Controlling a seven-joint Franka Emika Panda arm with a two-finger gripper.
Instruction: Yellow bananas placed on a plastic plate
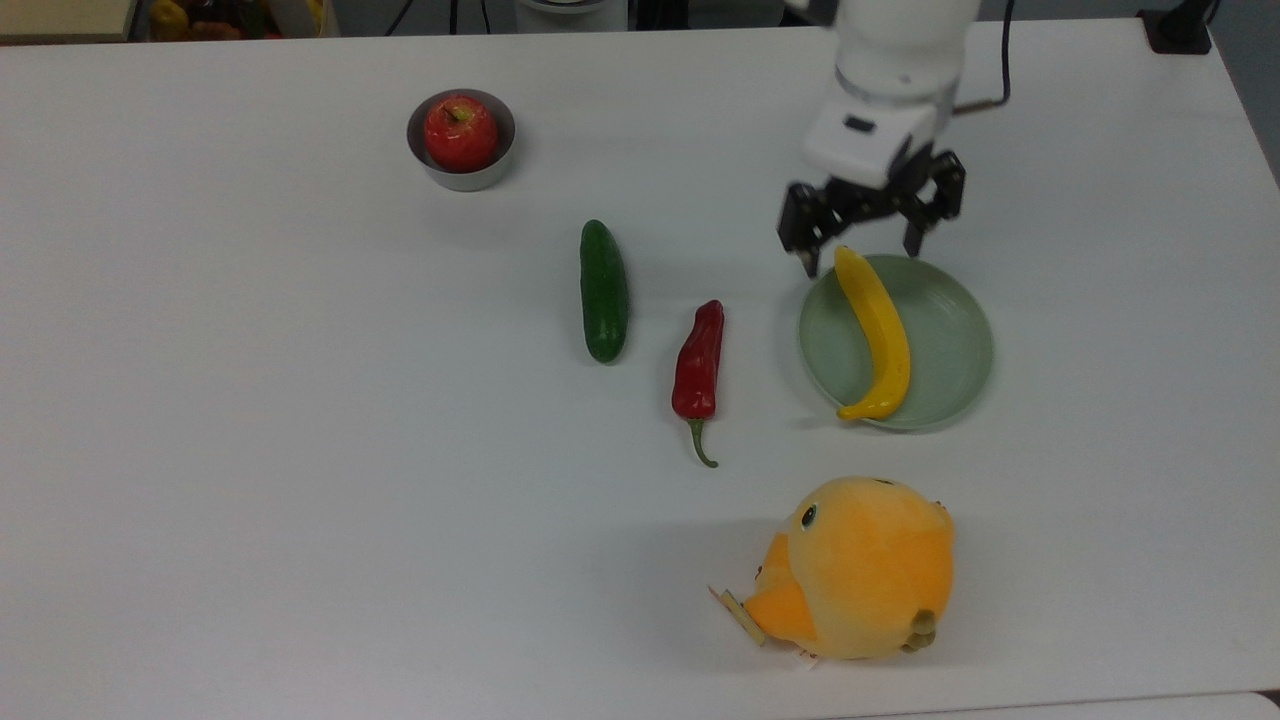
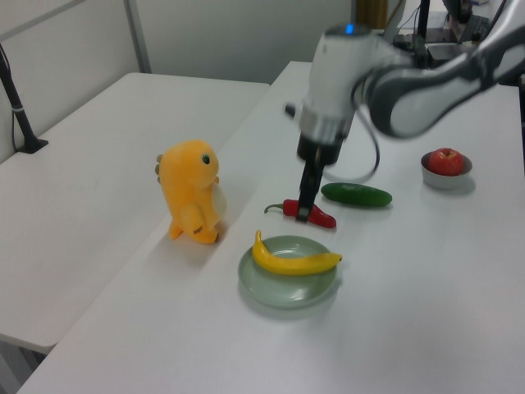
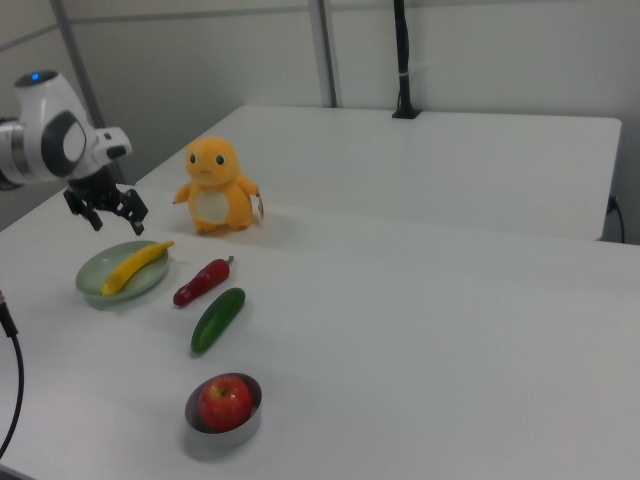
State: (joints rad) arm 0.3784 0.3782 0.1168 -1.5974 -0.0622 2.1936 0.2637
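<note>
- Since the yellow banana (image 1: 876,335) is lying on the plastic plate (image 1: 950,345) with nothing gripping it, the placing itself is looking finished, in my judgement.
- The banana is resting diagonally across the plate, its curved back leaning toward the top view's right; one end is reaching the plate's far rim and the other is poking just over the near rim, because the fruit is about as long as the plate is wide.
- The gripper (image 1: 861,247) is hanging empty above the table just beyond the plate's far edge, its two fingers spread apart and holding nothing; in the left view it is showing well above the table, clear of the fruit (image 2: 309,205).
- The spread fingers are suggesting a release rather than a fresh grasp, and the height is probably keeping them from knocking the banana on the way off.
- The red chilli pepper (image 1: 698,365) and the cucumber (image 1: 604,290) are lying side by side to the top view's left of the plate, apart from it and untouched.
- The red apple (image 1: 461,132) is sitting in the small metal bowl (image 1: 461,178) far off to the top view's left.
- The plush dinosaur (image 1: 855,570) is standing near the plate's near side, not touching it, so nothing is crowding the plate.
</note>
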